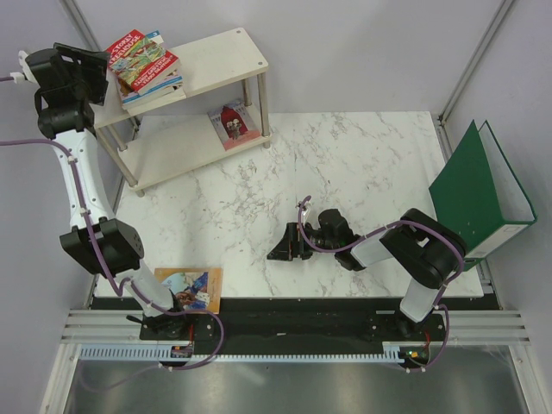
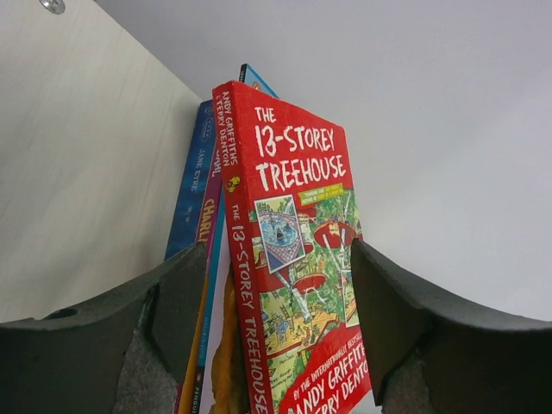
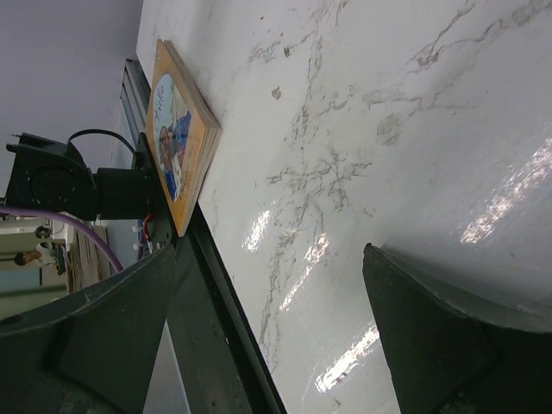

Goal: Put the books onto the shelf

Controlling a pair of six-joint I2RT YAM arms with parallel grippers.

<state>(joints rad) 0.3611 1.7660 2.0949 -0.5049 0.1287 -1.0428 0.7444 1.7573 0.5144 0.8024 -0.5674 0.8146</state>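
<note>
My left gripper (image 2: 279,248) is up at the top board of the small cream-white two-tier wooden shelf on thin metal legs (image 1: 226,53). Its jaws are spread to either side of the near end of a stack of thin books. The red "13-Storey Treehouse" paperback (image 2: 293,216) is on top, with a magenta-spined paperback (image 2: 205,226) and the blue "Jane Eyre" paperback (image 2: 195,172) under it. Whether my pads actually press on the stack I cannot tell. I judge that I straddle it this way so the books can be squared up on the board or let go cleanly. A pale paperback with a red picture (image 1: 233,122) is on the lower board. My right gripper (image 3: 269,250) lies low over the white marble-patterned table (image 1: 362,164), jaws wide apart and holding nothing. It points toward the orange-brown paperback with a blue picture (image 3: 177,142), which lies flat at the table's near left edge and is the one book not yet shelved. Resting there likely keeps that arm clear of the left one.
</note>
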